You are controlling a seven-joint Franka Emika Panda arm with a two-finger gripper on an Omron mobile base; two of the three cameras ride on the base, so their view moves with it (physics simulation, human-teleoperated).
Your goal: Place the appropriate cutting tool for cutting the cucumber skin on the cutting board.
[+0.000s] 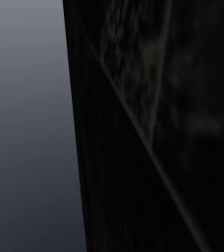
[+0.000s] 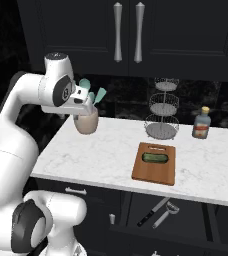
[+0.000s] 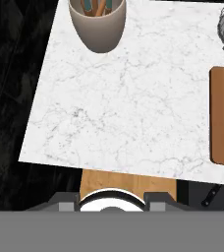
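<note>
Kitchen, marble counter (image 2: 101, 155), dark cabinets (image 2: 128, 35), cutting board (image 2: 154, 172), utensil crock (image 2: 86, 121)

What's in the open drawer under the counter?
Open drawer holds a dark-handled knife and a peeler, lying side by side. The rest of the drawer is hidden under the counter.

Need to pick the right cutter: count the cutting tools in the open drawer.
2. A knife lies on the left in the drawer below the counter, and a peeler lies just right of it. More tools may be hidden under the counter edge.
</note>
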